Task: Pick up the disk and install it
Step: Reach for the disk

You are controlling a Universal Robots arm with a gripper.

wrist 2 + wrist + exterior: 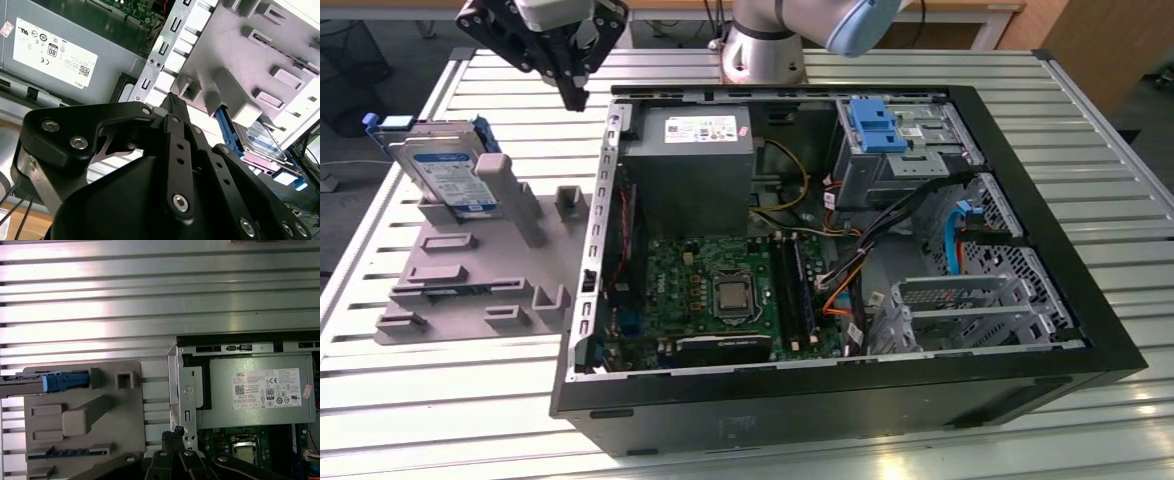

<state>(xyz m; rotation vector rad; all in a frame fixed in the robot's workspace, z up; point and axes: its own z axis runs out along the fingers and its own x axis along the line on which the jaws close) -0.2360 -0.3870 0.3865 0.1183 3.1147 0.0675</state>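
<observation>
The tool [574, 100] hangs above the slatted metal tabletop [454, 400], its black fingers brought together to a single tip with nothing between them; in both wrist views that tip [172, 100] [177, 431] lies over the edge wall of the open computer case [854, 400], near the corner by the power supply [691, 165]. The disk [447, 175] stands on edge in a grey plastic fixture [467, 270] on the tabletop, on the exterior view's left of the case; it leans slightly, label outward, with blue rails along its sides and a grey upright post just in front of it. The tool is apart from the disk, up and toward the case from it. In the first wrist view the disk [55, 382] shows edge-on at one end of the fixture [75, 440]; the second wrist view shows it [260, 140] beneath the fixture's blocks. Inside the case lie a green motherboard [707, 270] and, at the far side, a blue latch [878, 125].
</observation>
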